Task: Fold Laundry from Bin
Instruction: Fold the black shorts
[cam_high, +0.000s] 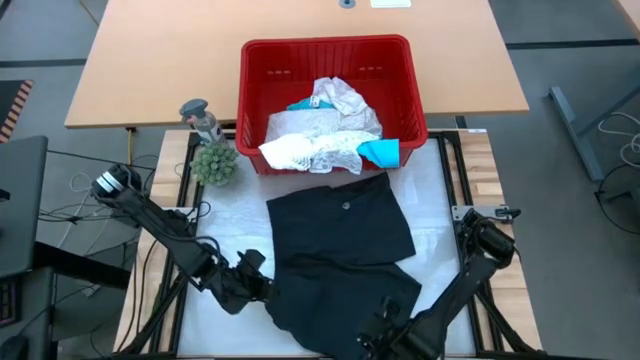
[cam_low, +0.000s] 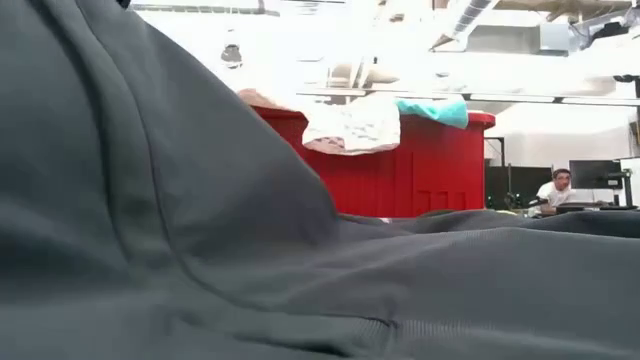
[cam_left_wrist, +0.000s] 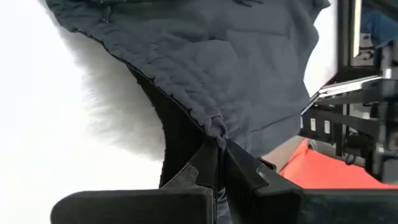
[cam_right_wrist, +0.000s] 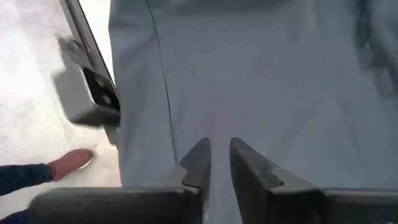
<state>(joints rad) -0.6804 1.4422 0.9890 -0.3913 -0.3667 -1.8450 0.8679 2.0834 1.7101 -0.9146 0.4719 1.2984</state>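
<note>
The black garment (cam_high: 345, 235) lies spread on the white mat (cam_high: 235, 215) in front of the red bin (cam_high: 410, 60). White lacy laundry (cam_high: 320, 140) and a teal piece (cam_high: 380, 152) fill the bin and hang over its near rim. My left gripper (cam_high: 262, 285) is at the garment's near left edge, shut on it. My right gripper (cam_high: 385, 330) is at the garment's near edge, its fingers almost together on the cloth. In the low view, raised black cloth (cam_low: 300, 260) fills most of the picture. My left gripper pinches the garment's stitched hem edge (cam_left_wrist: 217, 132) between its two fingers. The cloth puckers at the fingertips and runs away from them in drawn wrinkles. My right gripper comes slanting down onto the garment's flat cloth (cam_right_wrist: 216, 140) near its near edge. Cloth shows in the narrow gap between the fingers (cam_right_wrist: 245, 163); how many layers cannot be seen.
A small green plant (cam_high: 213, 162) and a spray bottle (cam_high: 200, 118) stand left of the bin. A wooden table (cam_high: 150, 60) lies beyond. A person (cam_low: 558, 188) sits in the room behind, and a shoe (cam_right_wrist: 68, 163) shows on the floor.
</note>
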